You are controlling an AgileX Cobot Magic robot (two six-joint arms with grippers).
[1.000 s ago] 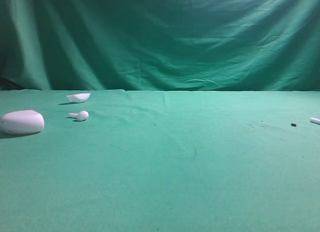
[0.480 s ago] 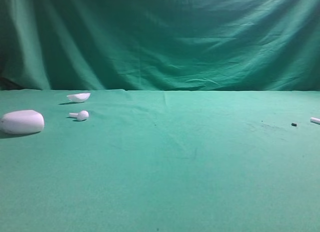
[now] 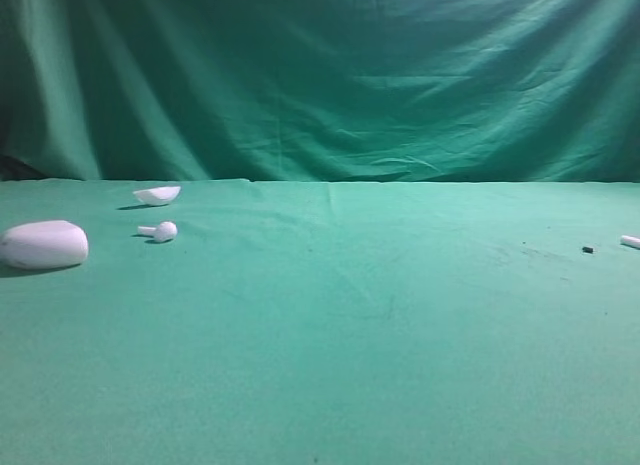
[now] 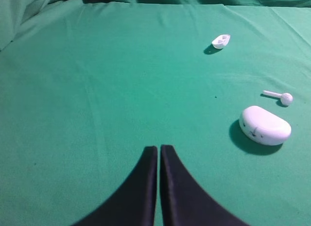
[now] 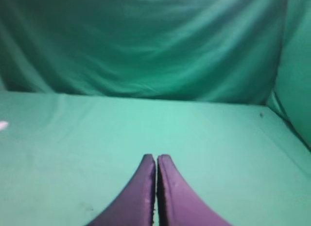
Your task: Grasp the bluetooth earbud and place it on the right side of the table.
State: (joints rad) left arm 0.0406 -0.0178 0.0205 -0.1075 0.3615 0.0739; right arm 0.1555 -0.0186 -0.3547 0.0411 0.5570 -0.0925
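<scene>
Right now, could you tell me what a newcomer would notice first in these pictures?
Plain green cloth covers the table and backdrop, so the white things stand out. A large white oval pebble-like case lies far left, a ball-headed white earbud behind it. A tiny glossy white earbud lies at the right edge.

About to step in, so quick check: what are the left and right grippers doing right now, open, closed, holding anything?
Left gripper: closed, black fingers pressed together, holding nothing.
Right gripper: closed, dark fingers together, holding nothing.
</scene>
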